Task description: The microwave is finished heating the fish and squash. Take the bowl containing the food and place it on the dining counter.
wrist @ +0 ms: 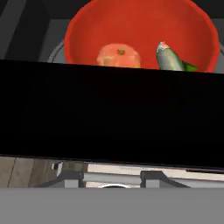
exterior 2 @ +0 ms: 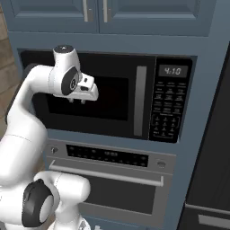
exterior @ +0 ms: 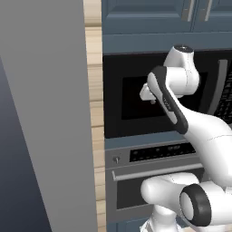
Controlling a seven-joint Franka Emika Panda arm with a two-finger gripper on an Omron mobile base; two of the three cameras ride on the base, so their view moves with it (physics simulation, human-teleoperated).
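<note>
Presently, one microwave (exterior 2: 108, 96) is seen, its door shut, with one grey handle (exterior 2: 141, 100) and a display (exterior 2: 172, 71) reading 4:10. One oven (exterior 2: 108, 179) sits below it. One red bowl (wrist: 140, 33) is seen in the hand view, holding two food pieces (wrist: 119, 56). The pincer (exterior 2: 77, 100) hangs before the door glass; its opening cannot be told.

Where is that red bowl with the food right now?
The red bowl shows at the top of the hand view, beyond a wide black band, with an orange lump and a grey-green piece inside it.
</note>
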